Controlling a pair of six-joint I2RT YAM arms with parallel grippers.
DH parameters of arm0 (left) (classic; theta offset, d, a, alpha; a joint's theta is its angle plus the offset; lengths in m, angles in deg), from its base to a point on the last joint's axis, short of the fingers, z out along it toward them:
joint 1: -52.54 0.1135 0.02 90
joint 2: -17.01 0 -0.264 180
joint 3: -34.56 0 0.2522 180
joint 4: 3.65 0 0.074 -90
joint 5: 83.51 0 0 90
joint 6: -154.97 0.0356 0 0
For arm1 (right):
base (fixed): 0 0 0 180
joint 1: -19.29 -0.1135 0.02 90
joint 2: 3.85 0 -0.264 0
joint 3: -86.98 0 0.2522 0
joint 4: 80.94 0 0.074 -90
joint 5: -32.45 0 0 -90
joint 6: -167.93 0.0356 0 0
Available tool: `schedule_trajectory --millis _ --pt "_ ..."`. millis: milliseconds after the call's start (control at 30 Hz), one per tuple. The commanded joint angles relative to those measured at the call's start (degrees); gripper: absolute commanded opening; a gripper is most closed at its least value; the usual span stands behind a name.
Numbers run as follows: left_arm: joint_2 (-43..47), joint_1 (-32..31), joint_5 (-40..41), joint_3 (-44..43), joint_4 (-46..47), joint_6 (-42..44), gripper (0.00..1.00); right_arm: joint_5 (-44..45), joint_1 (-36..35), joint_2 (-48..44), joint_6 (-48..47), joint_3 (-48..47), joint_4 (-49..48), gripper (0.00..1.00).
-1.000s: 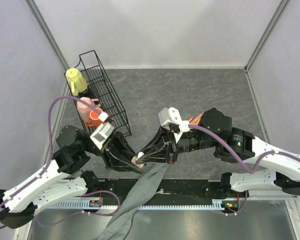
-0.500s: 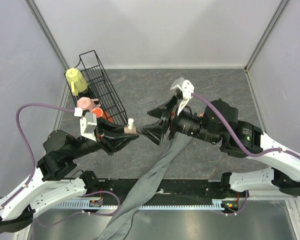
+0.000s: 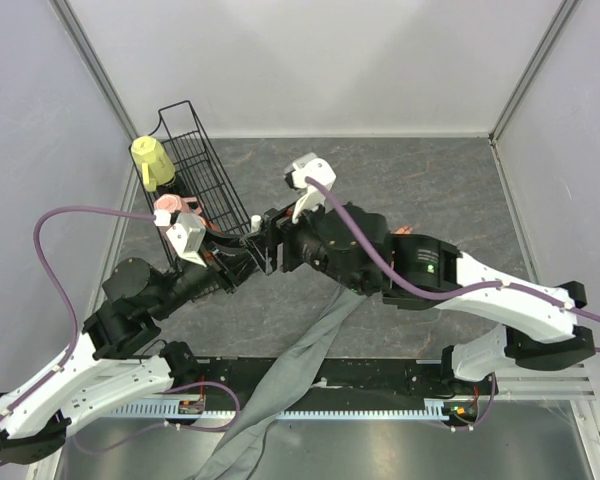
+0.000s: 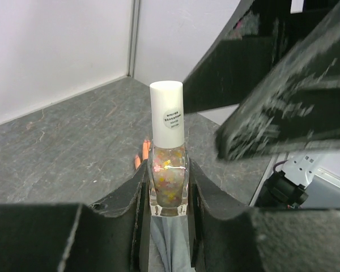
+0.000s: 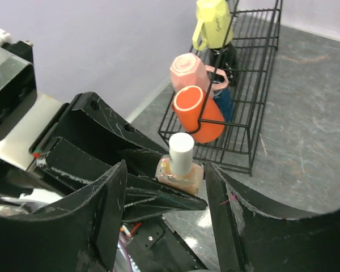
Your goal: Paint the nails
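Two grippers meet mid-table. Left gripper (image 4: 169, 195) clamps polish bottle (image 4: 168, 178) upright. Right gripper (image 5: 169, 173), jaws spread, straddles its white cap (image 5: 181, 152) from the side. Nails (image 4: 144, 148) lie on the table below and beyond the bottle, on the mannequin hand (image 4: 140, 160).

white-capped polish bottle (image 4: 168, 170) upright between the left fingers (image 4: 129, 218), grey sleeve (image 4: 169, 252) beneath

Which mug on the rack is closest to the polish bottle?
The orange mug, right behind the bottle; the pink mug and yellow mug sit farther along.
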Motion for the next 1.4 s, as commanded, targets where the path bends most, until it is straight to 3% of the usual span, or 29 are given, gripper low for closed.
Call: schedule_trajectory --millis 0,200,367,467,500,533,600,700,800,833,867,900,933,967,1000,1033,1067,1133,1167,1200,1267,1333,1367 --pt "0.1 -0.1 1.9 0.6 1.6 0.8 0.02 8.6 -2.2 2.9 -0.6 -5.7 3.7 0.60" --pt "-0.4 -0.1 0.2 0.7 1.6 0.5 0.02 10.6 -2.4 5.0 -1.7 -6.6 3.9 0.51" --pt "0.4 -0.1 -7.1 0.4 2.4 0.0 0.02 11.2 -2.5 4.7 -2.9 -5.9 3.7 0.40" --pt "0.8 -0.1 -14.4 -0.3 3.2 -0.6 0.02 12.4 -2.4 3.8 -3.5 -4.7 3.5 0.23" --pt "0.9 -0.1 -16.0 -0.3 3.5 -0.8 0.02 12.5 -2.4 3.5 -3.9 -4.3 3.4 0.09" --pt "1.2 -0.1 -17.8 -0.3 4.2 -0.9 0.02 12.0 -2.4 2.5 -4.2 -3.6 3.3 0.03" --pt "2.3 -0.1 -21.8 -0.2 5.1 -1.1 0.02 10.7 -2.4 1.3 -5.0 -2.5 2.1 0.00" --pt "4.0 -0.1 -26.8 0.1 6.5 -2.0 0.02 3.7 -2.3 -2.6 -8.5 1.4 -0.9 0.00" --pt "4.6 -0.1 -35.6 0.2 10.7 -5.2 0.02 -12.0 -2.2 -8.1 -15.4 8.2 -6.6 0.00" --pt "4.4 -0.1 -43.0 0.5 12.8 -8.8 0.02 -17.5 -2.2 -11.6 -19.2 12.8 -8.4 0.00" --pt "3.8 -0.1 -47.3 0.8 20.6 -12.0 0.02 -29.7 -2.2 -13.7 -20.9 15.8 -10.9 0.00" --pt "1.3 -0.1 -52.2 1.3 25.6 -15.8 0.02 -34.4 -2.1 -15.7 -21.7 21.1 -16.2 0.00" --pt "-0.3 -0.1 -60.8 2.4 32.9 -25.5 0.02 -39.2 -1.7 -18.2 -22.7 22.6 -18.0 0.00" --pt "-2.0 -0.1 -64.3 2.9 47.4 -31.2 0.02 -43.5 -1.5 -18.8 -22.8 23.3 -19.6 0.00" --pt "-5.5 -0.1 -66.6 3.4 55.0 -36.6 0.02 -45.5 -1.4 -19.1 -22.8 23.3 -19.8 0.00" --pt "-6.8 -0.1 -68.8 4.0 59.6 -43.4 0.02 -47.3 -1.3 -19.2 -22.8 23.2 -19.7 0.00" --pt "-7.8 -0.1 -69.0 4.0 62.0 -44.4 0.02 -49.5 -1.3 -19.4 -23.0 23.3 -19.9 0.00" --pt "-7.4 -0.1 -66.7 2.4 54.0 -36.5 0.02 -50.0 -1.2 -20.3 -23.0 24.0 -20.2 0.00" --pt "-6.7 -0.1 -64.8 1.3 38.4 -31.0 0.02 -49.1 -1.0 -20.7 -22.9 24.2 -20.2 0.00" --pt "-6.0 -0.1 -58.8 -0.8 32.4 -21.5 0.02 -48.5 -0.9 -21.5 -22.7 24.8 -20.2 0.00" --pt "-4.5 -0.1 -52.1 -2.6 21.6 -13.9 0.02 -46.9 -0.7 -22.6 -22.1 25.6 -20.2 0.00" --pt "-3.4 -0.1 -40.2 -4.2 11.7 -7.0 0.02 -40.7 -0.5 -24.6 -21.0 26.6 -20.0 0.00" --pt "-3.0 -0.1 -37.3 -4.4 10.0 -5.4 0.02 -37.8 -0.6 -25.1 -20.3 26.7 -19.7 0.10"
